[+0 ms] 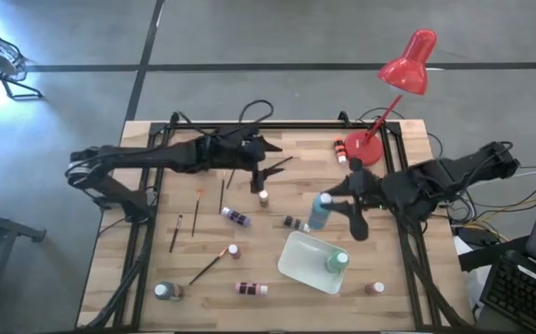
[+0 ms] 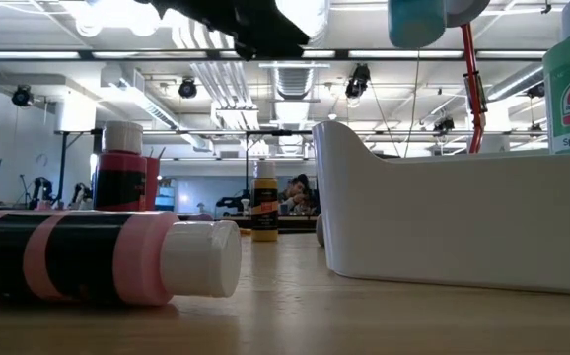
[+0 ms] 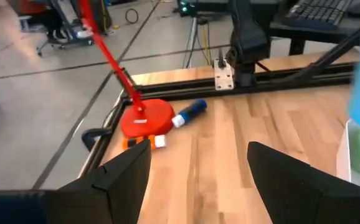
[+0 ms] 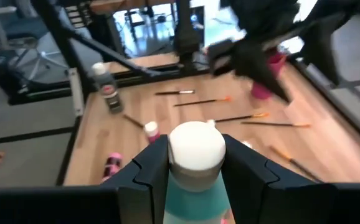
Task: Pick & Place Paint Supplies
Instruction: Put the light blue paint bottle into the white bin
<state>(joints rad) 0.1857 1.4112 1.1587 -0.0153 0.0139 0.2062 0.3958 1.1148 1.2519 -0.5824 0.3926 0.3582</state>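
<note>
Right wrist view shows my right gripper [image 4: 195, 163] clamped on the teal bottle [image 4: 197, 171]; overhead shows that too. Left gripper [image 3: 198, 171] gapes empty.

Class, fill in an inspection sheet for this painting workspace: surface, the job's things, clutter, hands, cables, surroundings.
Surface: light wooden slatted table in a black frame.
Job's things: small white-capped paint bottles and thin paintbrushes scattered; green bottle standing in the white plastic tray; pink-and-black bottle lying down.
Clutter: red desk lamp at the far right corner.
Hands: left hand open, empty, above the table; right hand shut on the teal white-capped bottle, raised beside the tray.
Cables: black cables at the far edge.
Surroundings: grey floor; a person far behind.
</note>
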